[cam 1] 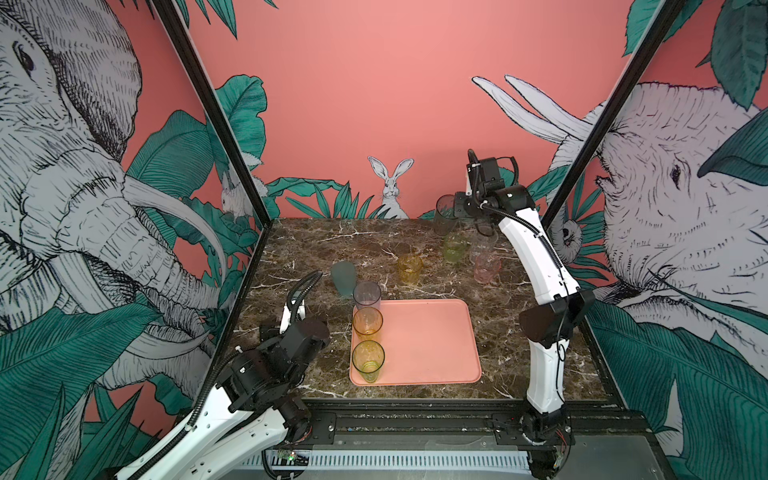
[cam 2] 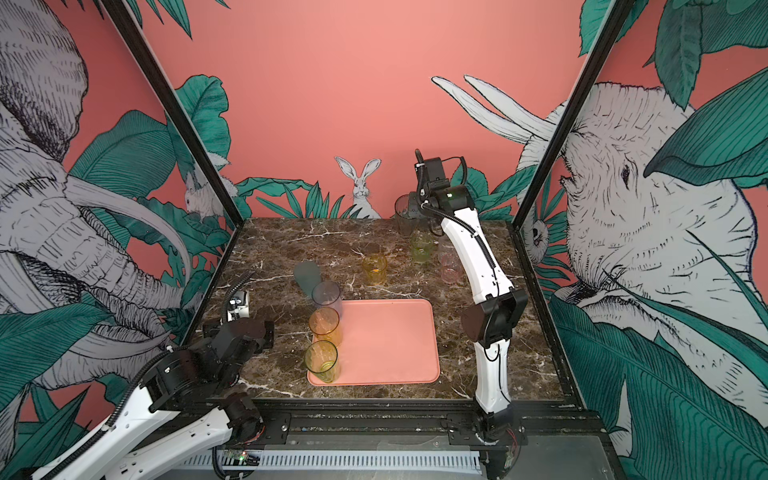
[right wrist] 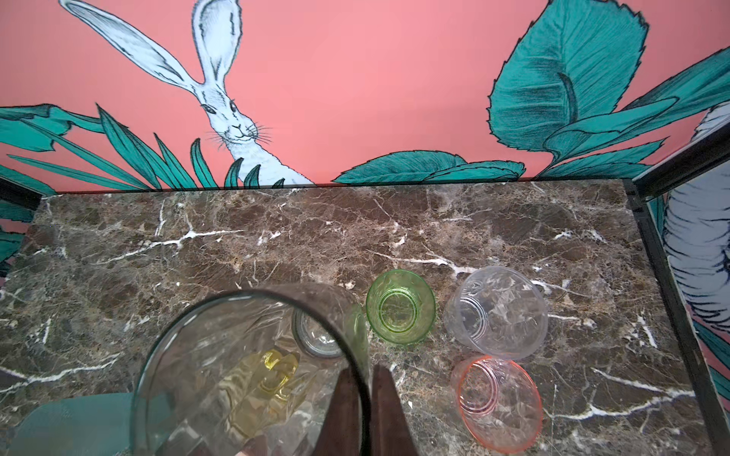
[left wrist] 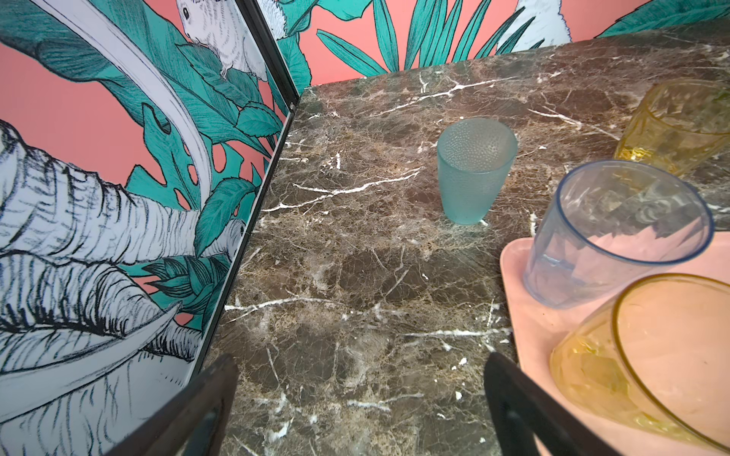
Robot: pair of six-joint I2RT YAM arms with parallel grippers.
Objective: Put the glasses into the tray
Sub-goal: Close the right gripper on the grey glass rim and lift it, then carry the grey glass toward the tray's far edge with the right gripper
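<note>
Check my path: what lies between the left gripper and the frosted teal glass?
Only bare marble table separates left gripper and frosted teal glass, per the left wrist view.

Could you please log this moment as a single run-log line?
right claw: shut on grey glass rim | left claw: open, empty | tray: three glasses | table: five glasses

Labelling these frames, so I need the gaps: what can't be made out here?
Right hand: in both top views its own wrist hides the fingers.
Left hand: left wrist view shows only fingertips; the edge cuts off the rest.
Clear glass: in both top views too faint to outline, beside the right arm.
Teal glass: right wrist view, cut by the edge, partly behind the grey glass.
</note>
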